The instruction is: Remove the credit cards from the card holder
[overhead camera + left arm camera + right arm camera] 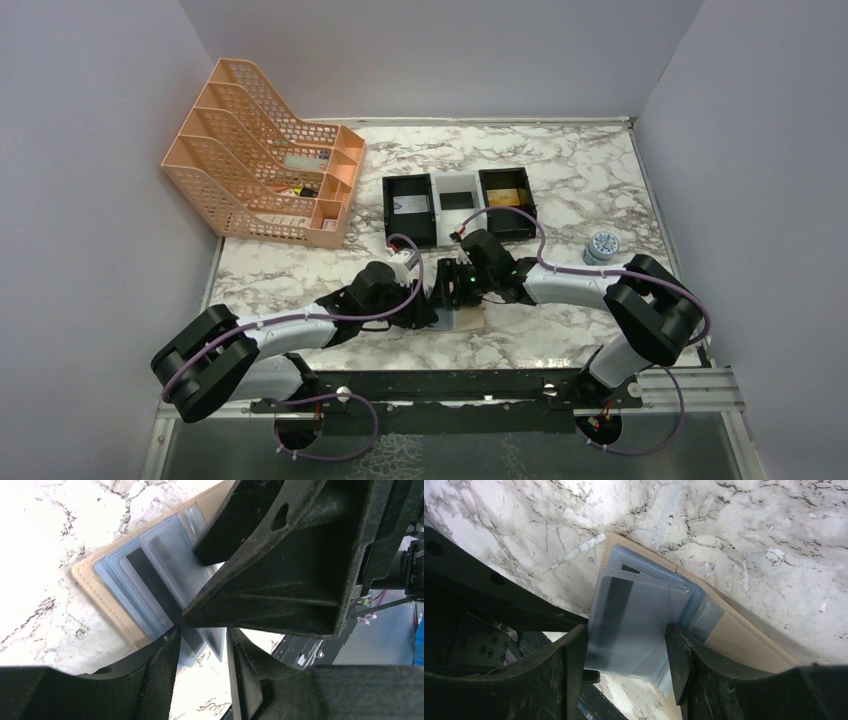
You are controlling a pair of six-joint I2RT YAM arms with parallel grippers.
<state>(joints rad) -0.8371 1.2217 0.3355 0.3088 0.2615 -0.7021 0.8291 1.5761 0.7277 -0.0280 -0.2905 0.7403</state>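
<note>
Progress looks early to me. The card holder (744,637) lies open and flat on the bench (560,170), just ahead of the two arm bases and right under both wrists, and every card I can make out sits inside the clear sleeves (649,605). One striped card (150,587), with a dark band across it, is nearest to coming out: its corner, or its sleeve's, pokes past the holder's edge toward my left tool (202,640). That tool stands narrow, one finger either side of the poking corner, but I cannot tell whether it has a bite on it. My right tool (626,635) is partly open and holding the clear sleeves between its fingers, tips down on the sleeve fan. It's pinning the holder, I'd judge.

So: holder opened, first pull not finished, and the rest of the stack to go after that. Two of the trays (458,222) beyond hold flat things; whether those are cards I can't say.

The holder itself has a tan stitched outer and grey-blue translucent pockets fanned in overlapping layers, slightly cloudy — I expect cards to drag in that plastic.
</note>
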